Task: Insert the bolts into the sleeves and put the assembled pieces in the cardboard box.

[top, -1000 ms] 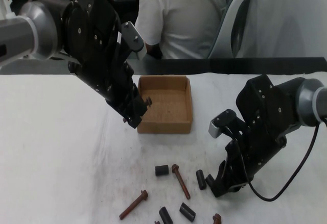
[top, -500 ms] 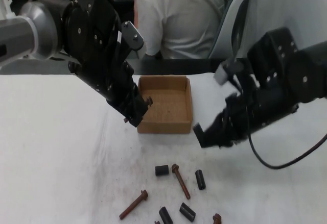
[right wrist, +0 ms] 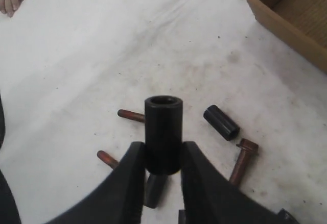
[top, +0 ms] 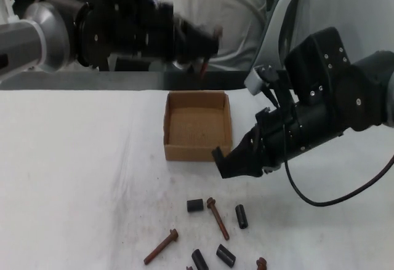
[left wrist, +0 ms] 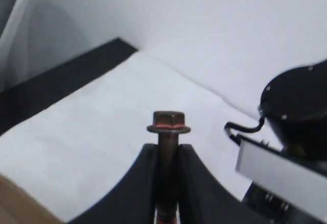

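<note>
My left gripper (left wrist: 167,150) is shut on a rusty bolt (left wrist: 168,125), with the hex head sticking out past the fingertips. In the high view it (top: 206,43) hangs in the air above the far side of the cardboard box (top: 197,152). My right gripper (right wrist: 162,152) is shut on a black sleeve (right wrist: 163,116) whose open end faces the camera. It (top: 223,159) hovers above the table by the box's front right corner. The box is empty.
Loose pieces lie on the white cloth in front of the box: black sleeves (top: 195,205) (top: 242,216) (top: 225,255) and rusty bolts (top: 217,218) (top: 161,246). In the right wrist view a sleeve (right wrist: 221,122) and a bolt (right wrist: 243,158) lie below my gripper.
The left arm swung up from the box's left edge to high over its far side, bolt still held. The right arm rose off the table with a sleeve and moved left toward the box.
</note>
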{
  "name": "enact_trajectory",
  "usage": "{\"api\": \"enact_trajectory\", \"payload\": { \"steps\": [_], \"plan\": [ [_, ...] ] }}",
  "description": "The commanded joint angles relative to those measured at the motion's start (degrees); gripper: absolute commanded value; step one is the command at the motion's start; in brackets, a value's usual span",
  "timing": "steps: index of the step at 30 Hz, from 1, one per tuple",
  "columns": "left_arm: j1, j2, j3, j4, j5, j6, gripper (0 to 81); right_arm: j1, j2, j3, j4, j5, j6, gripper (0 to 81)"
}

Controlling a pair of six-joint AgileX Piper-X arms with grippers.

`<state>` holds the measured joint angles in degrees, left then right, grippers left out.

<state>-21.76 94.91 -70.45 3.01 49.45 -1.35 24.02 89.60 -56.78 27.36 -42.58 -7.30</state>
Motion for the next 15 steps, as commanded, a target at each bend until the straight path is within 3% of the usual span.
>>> {"api": "enact_trajectory", "payload": {
  "steps": [1,12,15],
  "plan": [
    [0.4,-1.2,0.5,-12.0,3.6,-11.7,0.2,0.1,-0.5,-0.4,-1.9,-1.6,1.4,0.8],
    [4.5,-0.5,15.4,-52.9,1.5,-42.3,0.2,0.1,-0.5,-0.4,-8.3,-6.7,7.9,0.8],
    [4.5,-0.6,17.9,-56.9,1.9,-44.7,0.2,0.1,-0.6,-0.4,-16.3,-8.9,13.7,0.8]
  ]
}}
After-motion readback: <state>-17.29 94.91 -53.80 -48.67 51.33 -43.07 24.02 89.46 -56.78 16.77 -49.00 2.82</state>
